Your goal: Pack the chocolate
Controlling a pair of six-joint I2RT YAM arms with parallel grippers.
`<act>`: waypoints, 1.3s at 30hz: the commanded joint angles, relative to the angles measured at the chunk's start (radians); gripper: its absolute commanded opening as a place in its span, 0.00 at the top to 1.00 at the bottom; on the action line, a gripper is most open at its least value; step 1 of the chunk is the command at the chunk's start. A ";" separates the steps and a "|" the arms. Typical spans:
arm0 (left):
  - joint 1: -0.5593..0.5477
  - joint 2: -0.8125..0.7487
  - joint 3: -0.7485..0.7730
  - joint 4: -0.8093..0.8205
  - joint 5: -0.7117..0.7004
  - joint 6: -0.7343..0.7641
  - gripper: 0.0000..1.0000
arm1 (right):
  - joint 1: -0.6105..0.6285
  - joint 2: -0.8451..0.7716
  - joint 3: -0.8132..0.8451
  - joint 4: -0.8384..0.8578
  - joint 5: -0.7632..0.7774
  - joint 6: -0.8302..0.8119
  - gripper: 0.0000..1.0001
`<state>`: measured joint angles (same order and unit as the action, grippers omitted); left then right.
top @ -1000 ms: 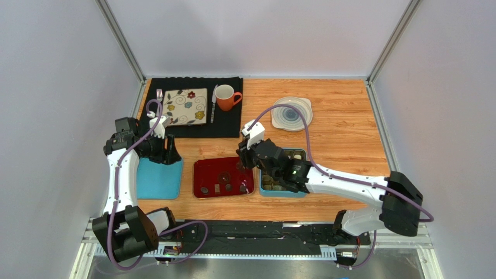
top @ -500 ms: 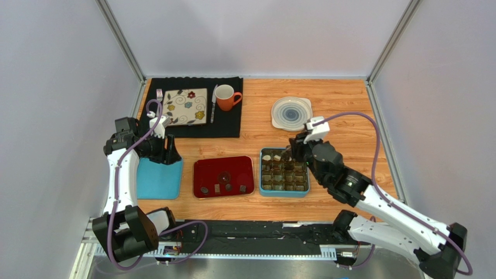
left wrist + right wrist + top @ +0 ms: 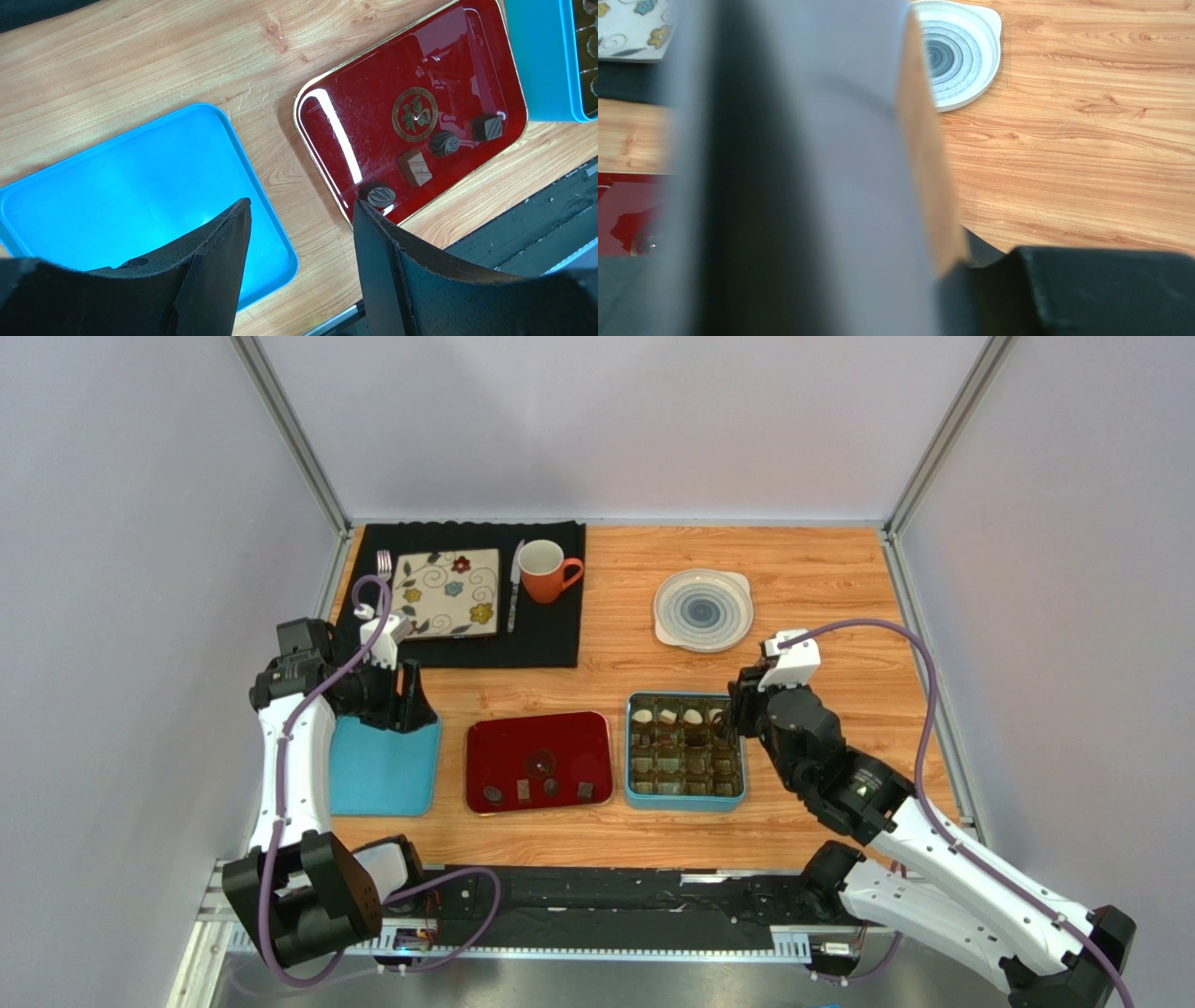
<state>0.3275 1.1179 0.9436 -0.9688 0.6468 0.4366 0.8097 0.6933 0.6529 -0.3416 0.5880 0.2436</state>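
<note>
left pincer (image 3: 300,207): wide, empty, above blue lid (image 3: 126,182).
right pincer (image 3: 739,709): opening cannot be told; at teal box (image 3: 685,801) edge.
risk: contact may shove teal box, unseating packed chocolate (image 3: 668,716).

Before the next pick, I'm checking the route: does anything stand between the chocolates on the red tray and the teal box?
Nothing visible does. Four dark brown chocolates lie on the glossy red tray; only bare wooden table separates it from the teal gridded box.

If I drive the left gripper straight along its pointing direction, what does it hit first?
Probably the bare table between the blue lid and the red tray; the open left gripper shows nothing in between. Height is unclear.
</note>
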 commanded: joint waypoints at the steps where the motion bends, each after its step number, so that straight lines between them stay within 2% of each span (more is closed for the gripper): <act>1: 0.008 -0.017 0.023 0.007 0.020 0.021 0.36 | -0.006 0.012 -0.004 0.012 0.019 0.031 0.65; 5: 0.008 -0.015 0.024 0.007 0.020 0.021 0.36 | -0.004 0.014 -0.006 0.016 0.016 0.036 0.59; 10: 0.007 -0.015 0.027 0.007 0.022 0.017 0.36 | -0.006 0.023 -0.001 0.021 0.013 0.033 0.57; 14: 0.007 -0.015 0.032 0.004 0.024 0.019 0.36 | -0.006 0.018 0.007 0.033 -0.019 0.020 0.58; 18: 0.007 -0.012 0.031 0.005 0.024 0.016 0.36 | -0.001 0.017 0.020 0.116 -0.149 -0.006 0.63; 20: 0.008 -0.009 0.029 0.007 0.022 0.016 0.36 | 0.008 0.040 0.045 0.133 -0.166 -0.018 0.65; 24: 0.007 -0.007 0.023 0.010 0.019 0.016 0.36 | 0.083 0.123 0.109 0.182 -0.192 -0.053 0.69; 30: 0.007 -0.003 0.004 0.027 0.011 0.011 0.36 | 0.230 0.302 0.206 0.294 -0.208 -0.079 0.69; 39: 0.008 0.017 -0.031 0.053 -0.019 0.010 0.36 | 0.373 0.661 0.389 0.481 -0.310 -0.070 0.69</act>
<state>0.3275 1.1240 0.9257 -0.9440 0.6369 0.4358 1.1389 1.2469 0.9394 -0.0189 0.3420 0.1833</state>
